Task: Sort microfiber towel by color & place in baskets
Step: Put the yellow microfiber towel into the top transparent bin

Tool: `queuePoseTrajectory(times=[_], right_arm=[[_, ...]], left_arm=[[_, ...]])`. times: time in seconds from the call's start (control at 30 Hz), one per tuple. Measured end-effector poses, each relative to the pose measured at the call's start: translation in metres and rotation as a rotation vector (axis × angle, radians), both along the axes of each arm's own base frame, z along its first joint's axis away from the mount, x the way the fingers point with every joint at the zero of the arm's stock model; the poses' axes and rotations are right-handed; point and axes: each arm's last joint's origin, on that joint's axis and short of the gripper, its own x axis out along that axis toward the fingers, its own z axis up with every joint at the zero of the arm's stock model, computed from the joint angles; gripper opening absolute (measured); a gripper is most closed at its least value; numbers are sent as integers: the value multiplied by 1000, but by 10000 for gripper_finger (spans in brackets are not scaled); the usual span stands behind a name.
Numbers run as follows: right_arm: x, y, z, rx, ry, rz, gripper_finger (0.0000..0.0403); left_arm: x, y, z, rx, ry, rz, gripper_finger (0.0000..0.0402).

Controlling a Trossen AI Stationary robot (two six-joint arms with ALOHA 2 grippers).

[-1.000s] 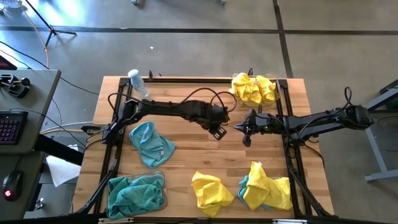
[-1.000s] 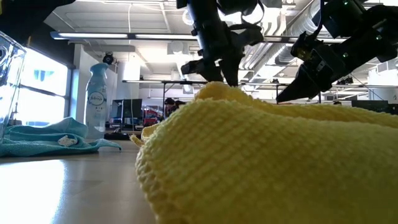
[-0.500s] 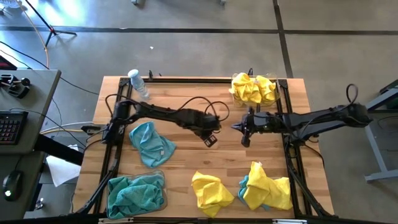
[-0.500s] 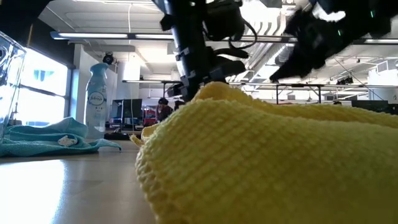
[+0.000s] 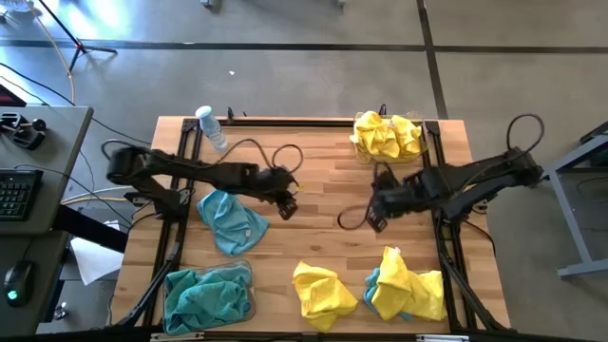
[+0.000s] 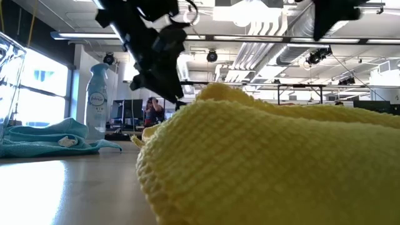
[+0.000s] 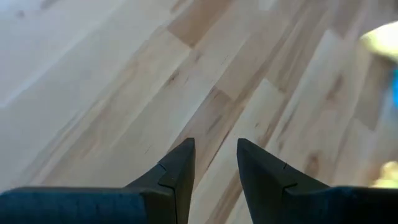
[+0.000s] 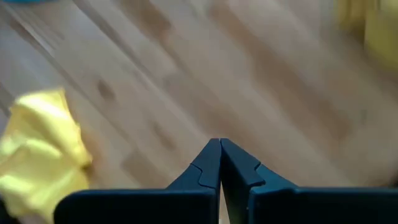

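- Left claw (image 5: 285, 204) — over the bench (image 5: 313, 237) left of centre, just beside the upper right edge of a loose teal towel (image 5: 231, 220); its fingers (image 7: 177, 174) stand a narrow gap apart, with only bare wood showing between them; it holds nothing.
- Right claw (image 5: 372, 220) — over the bench right of centre, below the yellow-filled basket; the wrist view shows its fingers (image 8: 208, 165) pressed together tip to tip, empty, above bare boards.
- Basket, far right corner (image 5: 425, 142) — clear tub holding a heap of yellow towels (image 5: 387, 135).
- Basket, near left corner (image 5: 249, 294) — clear tub holding crumpled teal towels (image 5: 204, 296).
- Loose yellow towel (image 5: 323, 294) — bunched on the near edge of the bench, around the middle; in the low view it fills the foreground.
- Mixed pile, near right (image 5: 407, 290) — yellow towels on top, a teal one showing at the left edge underneath.
- Spray bottle (image 6: 97, 100) — upright, at the far left of the bench, in the low view behind teal cloth.
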Motion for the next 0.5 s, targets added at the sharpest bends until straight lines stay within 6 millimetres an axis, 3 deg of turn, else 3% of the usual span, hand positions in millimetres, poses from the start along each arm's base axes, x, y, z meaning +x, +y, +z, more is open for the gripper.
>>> queuePoseTrajectory(times=[0.23,0.5], right_arm=[[-19,63,-17,211,236,-247,44],[-40,127,-42,250,339,-499,126]], left_arm=[[-25,-8,17,13,-69,-37,108],[-28,-19,22,18,-81,-86,108]])
